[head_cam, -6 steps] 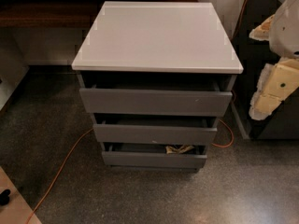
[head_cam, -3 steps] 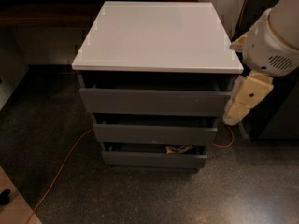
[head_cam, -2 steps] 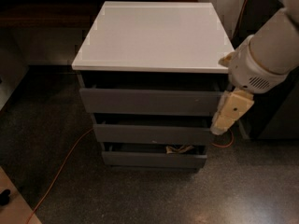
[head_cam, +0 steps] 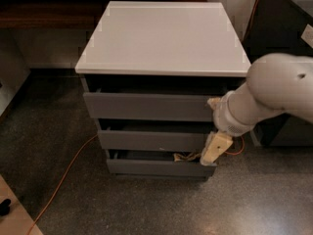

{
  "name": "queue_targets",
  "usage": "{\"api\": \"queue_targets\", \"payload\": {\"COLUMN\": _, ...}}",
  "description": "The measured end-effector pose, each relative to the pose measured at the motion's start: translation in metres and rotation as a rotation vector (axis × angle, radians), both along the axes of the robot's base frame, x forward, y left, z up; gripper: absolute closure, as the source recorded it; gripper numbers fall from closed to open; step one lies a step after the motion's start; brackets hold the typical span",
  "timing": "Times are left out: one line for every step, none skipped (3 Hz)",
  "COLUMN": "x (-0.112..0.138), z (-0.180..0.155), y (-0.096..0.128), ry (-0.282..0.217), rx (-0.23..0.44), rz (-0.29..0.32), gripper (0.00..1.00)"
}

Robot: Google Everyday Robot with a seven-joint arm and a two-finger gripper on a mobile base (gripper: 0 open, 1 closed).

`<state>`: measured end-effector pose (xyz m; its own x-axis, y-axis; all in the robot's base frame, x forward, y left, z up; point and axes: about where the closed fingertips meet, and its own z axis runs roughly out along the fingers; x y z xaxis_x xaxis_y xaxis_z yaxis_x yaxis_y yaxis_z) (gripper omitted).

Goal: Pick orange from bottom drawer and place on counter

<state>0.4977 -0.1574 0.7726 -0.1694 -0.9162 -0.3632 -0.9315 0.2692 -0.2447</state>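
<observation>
Hanging in the lower right of the frame, the gripper (head_cam: 215, 150) sat at the end of a bulky cream arm (head_cam: 274, 89), just in front of the right ends of the bottom drawer (head_cam: 156, 168) and the middle drawer (head_cam: 146, 141). Whether the gripper was spread or closed could not be told from this angle, and nothing showed in it. The bottom drawer stood slightly open, leaving a narrow dark slot along its top edge with a pale crumpled item (head_cam: 182, 156) near the right. The orange was not visible. Judging from the task, it probably lay deeper in that slot, under the overhang of the middle drawer.

Such a fruit would likely be light and firm with slight give. It would be round enough to roll if nudged, with skin smooth enough to slip. A hold across its widest part with moderate pressure seemed soundest, though the shallow opening would leave little room.

The cabinet was all flat panels: dark grey, matt, handleless fronts stepping outward toward the bottom. Above them lay the counter (head_cam: 164, 38), a smooth, pale grey-white square slab with a faint sheen. The floor (head_cam: 122, 204) was dark and speckled, crossed by a thin orange cable (head_cam: 63, 180). A dark brown wooden shelf (head_cam: 44, 13) ran along the upper left.
</observation>
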Motion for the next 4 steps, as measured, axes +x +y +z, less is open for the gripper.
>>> {"api": "queue_targets", "payload": {"x": 0.016, "z": -0.053, "y": 0.005, "ry": 0.009, "rx": -0.004, "rz": 0.023, "gripper": 0.0}}
{"api": "queue_targets", "payload": {"x": 0.027, "z": -0.106, "y": 0.006, "ry": 0.056, "rx": -0.024, "rz": 0.008, "gripper": 0.0}}
{"api": "queue_targets", "payload": {"x": 0.027, "z": -0.106, "y": 0.006, "ry": 0.056, "rx": -0.024, "rz": 0.008, "gripper": 0.0}}
{"api": "queue_targets", "payload": {"x": 0.027, "z": -0.129, "y": 0.008, "ry": 0.047, "rx": -0.025, "rz": 0.015, "gripper": 0.0}}
